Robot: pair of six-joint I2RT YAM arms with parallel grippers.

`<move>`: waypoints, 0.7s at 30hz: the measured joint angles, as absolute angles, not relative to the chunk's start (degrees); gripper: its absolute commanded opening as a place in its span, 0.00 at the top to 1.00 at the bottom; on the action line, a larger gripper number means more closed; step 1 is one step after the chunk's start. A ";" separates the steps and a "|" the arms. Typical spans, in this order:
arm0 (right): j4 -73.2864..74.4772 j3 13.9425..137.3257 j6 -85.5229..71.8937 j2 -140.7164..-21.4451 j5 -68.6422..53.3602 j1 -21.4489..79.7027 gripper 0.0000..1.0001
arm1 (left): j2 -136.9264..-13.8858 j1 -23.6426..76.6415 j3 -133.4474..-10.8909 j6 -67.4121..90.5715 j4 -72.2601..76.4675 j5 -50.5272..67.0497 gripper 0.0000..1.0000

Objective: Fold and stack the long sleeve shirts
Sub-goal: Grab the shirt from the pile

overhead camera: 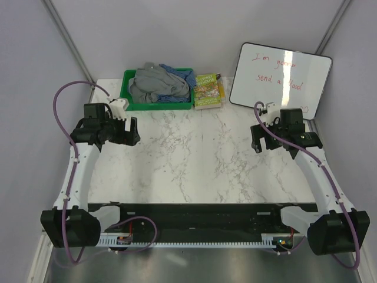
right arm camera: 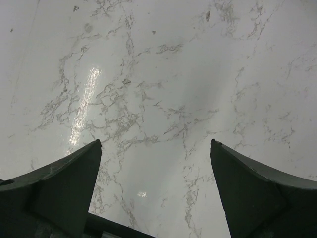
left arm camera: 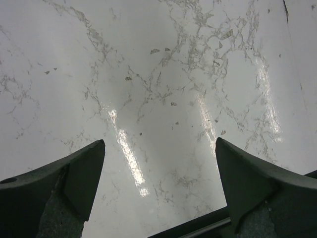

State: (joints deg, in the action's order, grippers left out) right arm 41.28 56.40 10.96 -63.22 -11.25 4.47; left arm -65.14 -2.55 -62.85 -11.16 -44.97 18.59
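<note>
The grey shirt (overhead camera: 154, 84) lies crumpled in a green bin (overhead camera: 128, 94) at the back of the table. The blue checked shirt (overhead camera: 178, 75) lies bunched beside and under it in the same bin. My left gripper (overhead camera: 132, 131) is open and empty, held over the left part of the marble table, in front of the bin. My right gripper (overhead camera: 257, 139) is open and empty over the right part of the table. Both wrist views show only bare marble between wide-apart fingers, the left (left arm camera: 79, 173) and the right (right arm camera: 79, 173).
A small yellow-green book (overhead camera: 207, 91) lies right of the bin. A whiteboard (overhead camera: 280, 78) with red writing leans at the back right. Grey walls close in the left, right and back sides. A black rail (overhead camera: 200, 221) runs along the near edge.
</note>
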 measured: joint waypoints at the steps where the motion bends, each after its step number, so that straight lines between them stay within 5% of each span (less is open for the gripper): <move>1: 41.32 56.40 10.96 -63.51 -11.94 4.38 0.02 | -65.91 -2.55 -63.24 -11.16 -45.15 18.52 0.00; 9: 42.11 56.51 10.98 -65.78 -13.32 4.27 0.02 | -79.42 -2.46 -77.93 -11.16 -44.93 18.02 0.00; 21: 42.98 56.93 11.27 -66.06 -13.74 2.66 0.02 | -120.88 3.20 -124.99 -8.27 -40.49 8.25 0.00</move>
